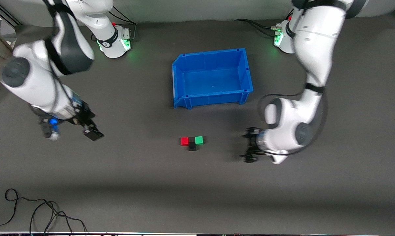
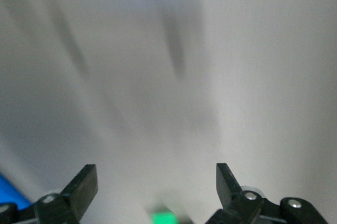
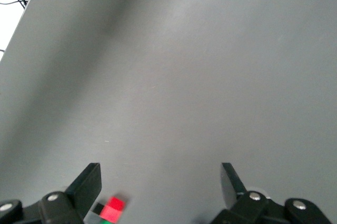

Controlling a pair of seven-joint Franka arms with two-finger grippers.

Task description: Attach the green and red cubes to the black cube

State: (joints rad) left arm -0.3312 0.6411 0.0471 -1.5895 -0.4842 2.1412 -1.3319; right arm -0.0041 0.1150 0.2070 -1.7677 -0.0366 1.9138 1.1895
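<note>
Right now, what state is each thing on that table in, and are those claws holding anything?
Red cube: on the table, touching the black cube.
Green cube: on the table, touching the black cube.
Black cube: between them, slightly nearer the front camera.
Blue bin: upright, empty.
Left gripper: open, empty, over the table beside the cubes.
Right gripper: open, empty, over the table.

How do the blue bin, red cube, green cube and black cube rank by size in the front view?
1. blue bin, by far the largest.
2. red cube, green cube and black cube: all look alike, no ranking.
</note>
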